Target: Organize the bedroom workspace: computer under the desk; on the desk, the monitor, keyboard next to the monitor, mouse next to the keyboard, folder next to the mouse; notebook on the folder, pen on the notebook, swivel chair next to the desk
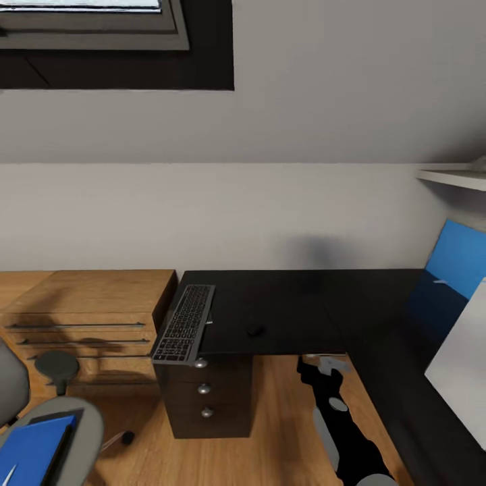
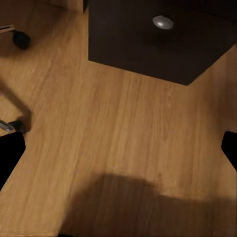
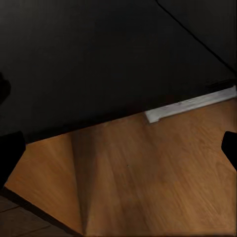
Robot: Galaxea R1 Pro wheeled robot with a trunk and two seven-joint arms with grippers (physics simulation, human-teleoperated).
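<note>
We see the desk point(image 1: 290, 304) running along the back wall and turning at its right end toward us. The keyboard point(image 1: 183, 323) lies along the desk's left edge, overhanging the front left corner. The mouse point(image 1: 254, 331) sits near the front edge, right of the keyboard and well apart from it. The drawers point(image 1: 204, 398) stand under the left end. The cabinet point(image 1: 81, 317) stands just left of the desk. The monitor point(image 1: 459, 371) stands on the right wing. The chair point(image 1: 50, 432) stands left of the drawers, with the folder point(image 1: 34, 449) on its seat.
</note>
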